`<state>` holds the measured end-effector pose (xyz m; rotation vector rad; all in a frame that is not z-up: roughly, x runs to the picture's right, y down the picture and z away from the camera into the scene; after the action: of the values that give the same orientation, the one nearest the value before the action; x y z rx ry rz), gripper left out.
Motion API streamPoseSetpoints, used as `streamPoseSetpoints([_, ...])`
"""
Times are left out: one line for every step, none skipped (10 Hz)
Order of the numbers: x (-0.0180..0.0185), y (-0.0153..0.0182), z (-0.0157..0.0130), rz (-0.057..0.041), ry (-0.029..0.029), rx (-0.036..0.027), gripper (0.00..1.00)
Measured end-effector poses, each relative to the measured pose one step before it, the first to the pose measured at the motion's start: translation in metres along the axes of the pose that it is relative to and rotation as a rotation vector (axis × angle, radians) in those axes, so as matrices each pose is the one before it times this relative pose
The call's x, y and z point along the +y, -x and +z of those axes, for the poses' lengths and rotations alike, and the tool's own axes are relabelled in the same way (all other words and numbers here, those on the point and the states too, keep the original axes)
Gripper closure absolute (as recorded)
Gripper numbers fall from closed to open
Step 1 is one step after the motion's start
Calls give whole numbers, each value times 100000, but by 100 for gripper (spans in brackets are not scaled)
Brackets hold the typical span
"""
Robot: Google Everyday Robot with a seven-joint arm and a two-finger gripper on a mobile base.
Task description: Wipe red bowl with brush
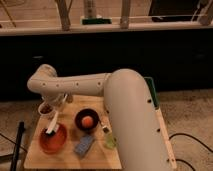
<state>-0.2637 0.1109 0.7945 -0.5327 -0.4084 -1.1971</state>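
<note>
The red bowl (52, 140) sits at the front left of the wooden table (35, 156). The brush (52, 124) stands tilted in it, its white handle rising toward my gripper and its dark bristle head (50, 133) resting on the bowl's inside near the far rim. My gripper (59, 103) hangs just above the bowl's far edge, at the end of the white arm, and is shut on the top of the brush handle.
A small white cup (45, 109) stands left of the gripper. A dark bowl with an orange ball (86, 120) is right of the red bowl. A blue-grey sponge (83, 145) and a green cup (110, 141) lie at the front. The big white arm (130, 115) covers the table's right side.
</note>
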Motion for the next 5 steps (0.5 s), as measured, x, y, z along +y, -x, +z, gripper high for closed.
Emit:
streamPoseSetpoints([-927, 840, -68, -2568, -1578, -641, 100])
streamPoseSetpoints([-102, 754, 28, -1431, -767, -721, 100])
streamPoseSetpoints([81, 898, -77, -1074, -1182, -950, 100])
streamPoseSetpoints([277, 1292, 32, -757, -1071, -1750, 100])
streamPoseSetpoints([280, 739, 79, -337, -428, -1140, 100])
